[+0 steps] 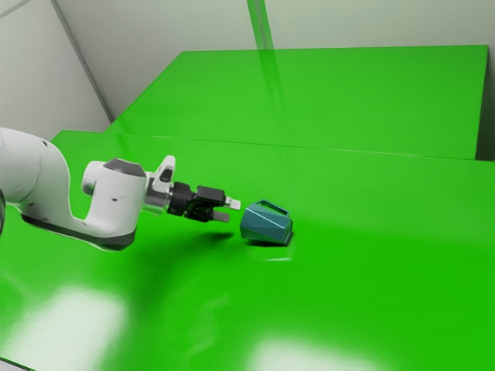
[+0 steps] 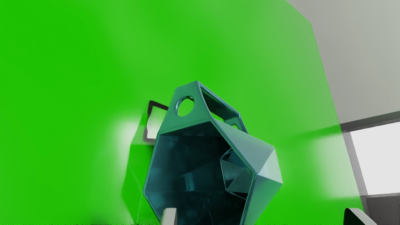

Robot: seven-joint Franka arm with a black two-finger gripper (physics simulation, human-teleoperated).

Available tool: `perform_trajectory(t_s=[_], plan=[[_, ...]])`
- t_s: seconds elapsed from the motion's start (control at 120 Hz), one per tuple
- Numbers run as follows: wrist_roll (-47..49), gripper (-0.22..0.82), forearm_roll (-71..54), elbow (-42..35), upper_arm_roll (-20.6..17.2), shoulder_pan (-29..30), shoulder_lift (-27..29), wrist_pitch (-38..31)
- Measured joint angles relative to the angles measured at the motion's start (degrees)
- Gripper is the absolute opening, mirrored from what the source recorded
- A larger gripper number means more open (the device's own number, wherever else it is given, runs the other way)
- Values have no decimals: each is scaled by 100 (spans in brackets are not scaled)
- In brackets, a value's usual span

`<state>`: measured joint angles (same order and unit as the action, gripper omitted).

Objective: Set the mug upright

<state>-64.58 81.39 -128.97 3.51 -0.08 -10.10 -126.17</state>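
A faceted teal mug (image 1: 266,225) lies on its side on the green table, its handle on the upper side. My gripper (image 1: 228,211) is low over the table, on the exterior view's left of the mug, with its fingers parted and a small gap to the mug. In the wrist view the mug (image 2: 203,168) turns its open mouth toward my hand, and the inside is dark. The gripper (image 2: 261,217) is open there, one fingertip overlapping the mouth's rim and the other out past the mug's side. Nothing is held between the fingers.
The green table (image 1: 371,294) spreads around the mug, with a second green surface (image 1: 332,93) behind it. Pale walls (image 1: 371,19) stand beyond. In the wrist view, the table's edge runs near a grey wall (image 2: 359,62) and a bright white panel (image 2: 378,159).
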Motion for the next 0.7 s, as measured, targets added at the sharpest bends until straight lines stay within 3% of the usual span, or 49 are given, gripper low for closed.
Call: perform_trajectory(t_s=[0.7], plan=[[421, 58, -10, 289, 0, -381, -291, -14]])
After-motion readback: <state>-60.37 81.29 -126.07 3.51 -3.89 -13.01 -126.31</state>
